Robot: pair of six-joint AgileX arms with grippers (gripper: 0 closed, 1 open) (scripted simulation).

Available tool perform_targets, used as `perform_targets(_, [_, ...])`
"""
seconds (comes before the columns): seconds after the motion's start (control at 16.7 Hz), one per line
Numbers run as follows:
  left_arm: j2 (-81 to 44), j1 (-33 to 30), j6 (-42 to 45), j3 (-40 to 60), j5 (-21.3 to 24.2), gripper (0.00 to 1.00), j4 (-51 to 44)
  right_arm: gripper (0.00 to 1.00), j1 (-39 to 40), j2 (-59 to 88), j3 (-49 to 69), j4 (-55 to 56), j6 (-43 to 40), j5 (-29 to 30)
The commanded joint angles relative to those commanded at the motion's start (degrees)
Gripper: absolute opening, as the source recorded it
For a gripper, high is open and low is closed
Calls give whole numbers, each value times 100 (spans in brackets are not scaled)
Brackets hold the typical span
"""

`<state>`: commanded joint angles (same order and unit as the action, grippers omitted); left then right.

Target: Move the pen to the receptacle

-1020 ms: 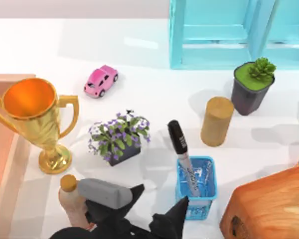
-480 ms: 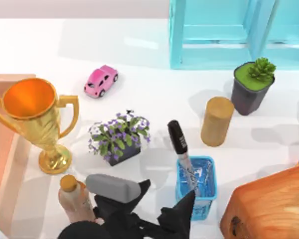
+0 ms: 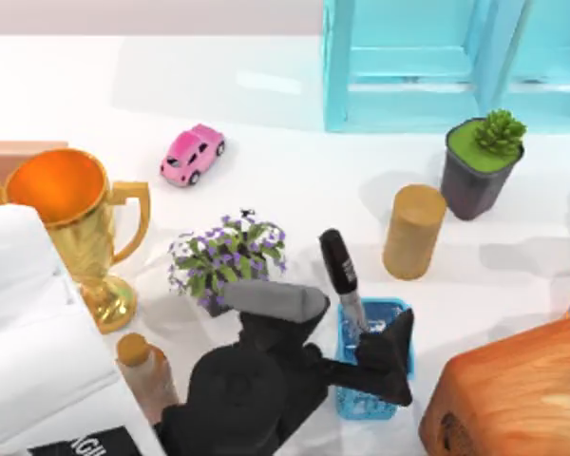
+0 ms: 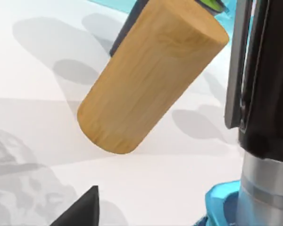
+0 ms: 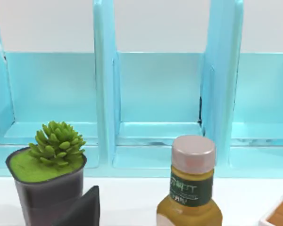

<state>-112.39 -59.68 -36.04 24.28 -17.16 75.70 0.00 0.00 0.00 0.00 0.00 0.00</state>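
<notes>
The pen [image 3: 340,273], with a black ribbed cap and a grey-white barrel, stands tilted in a small blue cup [image 3: 396,359]. My left gripper [image 3: 359,323] is open at the cup, one black finger on each side of the pen's barrel. In the left wrist view the pen [image 4: 259,117] rises close by, with one fingertip [image 4: 87,207] apart from it. The receptacle [image 3: 9,150], a peach-orange tray, shows as a strip at the far left, mostly hidden by the trophy and my white arm. My right gripper is parked facing the shelf, one fingertip [image 5: 82,207] in sight.
Crowding the cup are a purple flower pot [image 3: 226,258], a wooden cylinder [image 3: 413,231], a wooden box [image 3: 513,399] and a cork-capped bottle [image 3: 138,370]. A gold trophy [image 3: 62,218] stands by the tray. Farther back are a pink car [image 3: 192,154], a succulent [image 3: 480,166] and a blue shelf [image 3: 456,62].
My left gripper has moved from the front edge up and right to the cup, and its fingers now flank the pen. The white arm link has swung in over the tray.
</notes>
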Motion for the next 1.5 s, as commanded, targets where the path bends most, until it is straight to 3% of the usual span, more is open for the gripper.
perform_targets(0.42, [-281,106,29,330,131,100,-34,100,0,0,0,0,0,0])
perform_targets(1.2, [-281,106,29,330,131,2,-34,100,0,0,0,0,0,0])
perform_targets(1.5, [-281,106,29,330,131,0,-34,100,0,0,0,0,0,0])
